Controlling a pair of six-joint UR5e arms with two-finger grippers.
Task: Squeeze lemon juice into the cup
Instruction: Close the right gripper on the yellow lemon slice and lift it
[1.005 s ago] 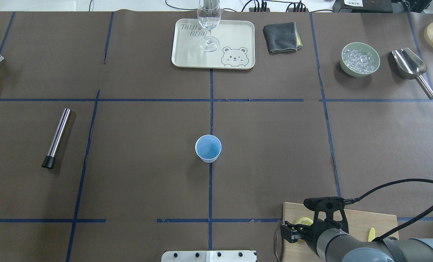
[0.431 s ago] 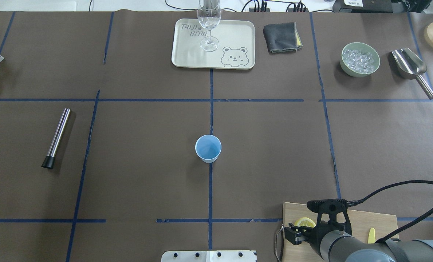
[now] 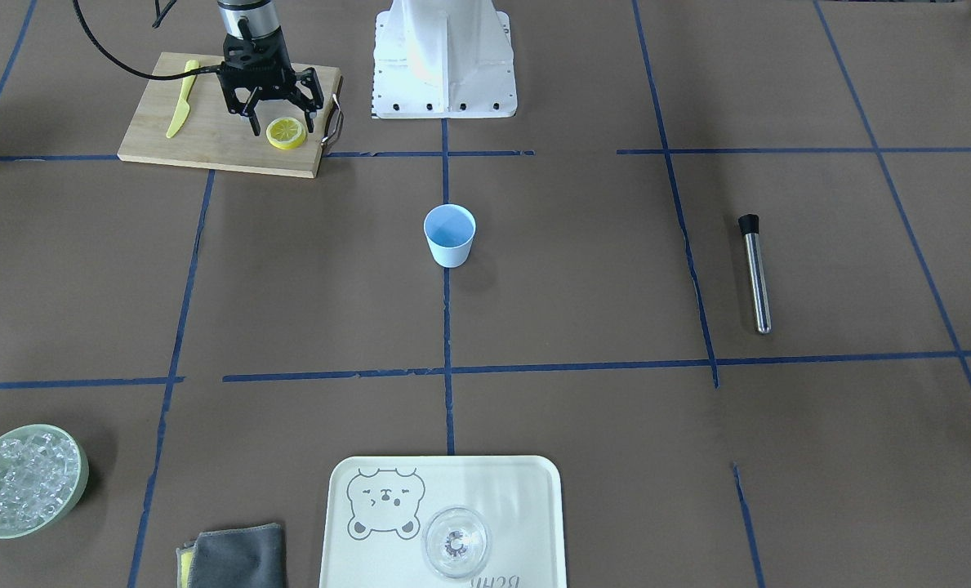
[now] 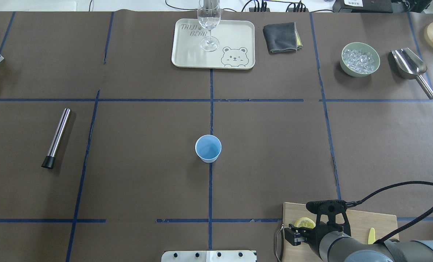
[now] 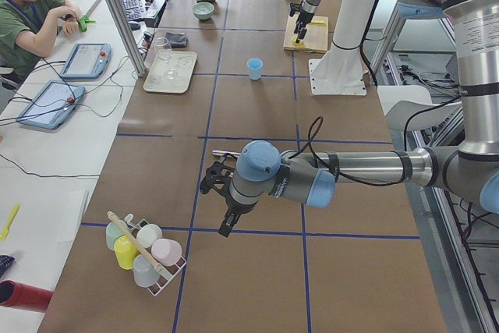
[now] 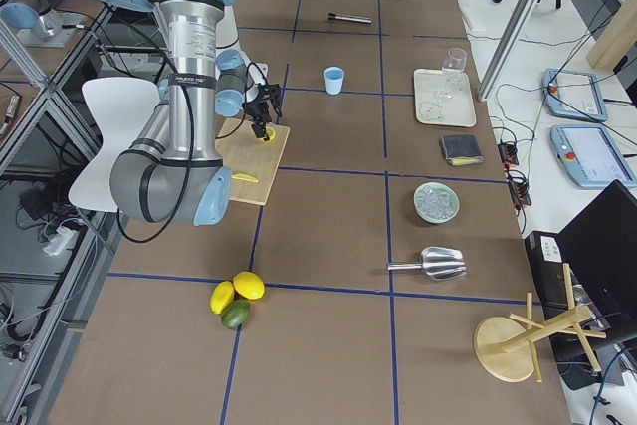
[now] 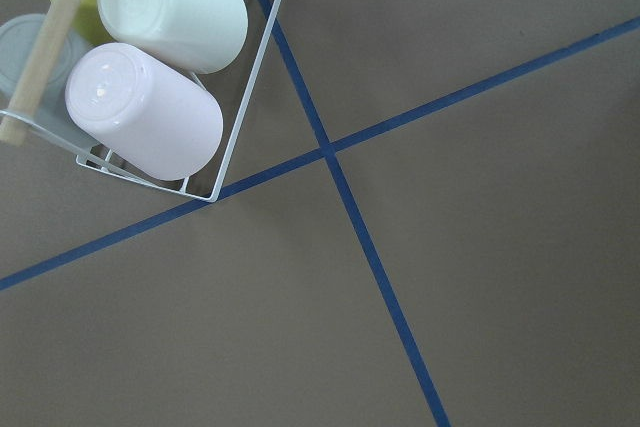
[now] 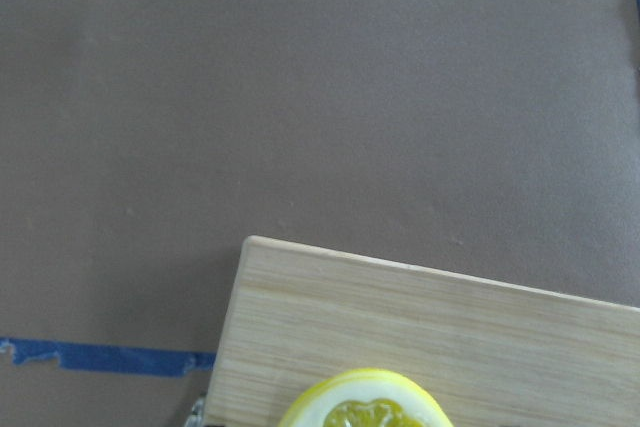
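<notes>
A yellow lemon slice lies flat on the wooden cutting board, near its handle end. Only one slice shows. My right gripper is open and low over the board, a finger on each side of the slice. The slice also shows in the overhead view and at the bottom edge of the right wrist view. The pale-blue cup stands upright and empty at the table's middle. My left gripper hovers far off near a cup rack; it is open.
A yellow plastic knife lies on the board. A tray with a wine glass, a grey cloth, a green bowl of ice and a metal scoop stand at the far edge. A steel muddler lies on the left.
My right gripper has shifted slightly to the right over the board, so more of the lemon slice shows. The cup and the slice have not moved.
</notes>
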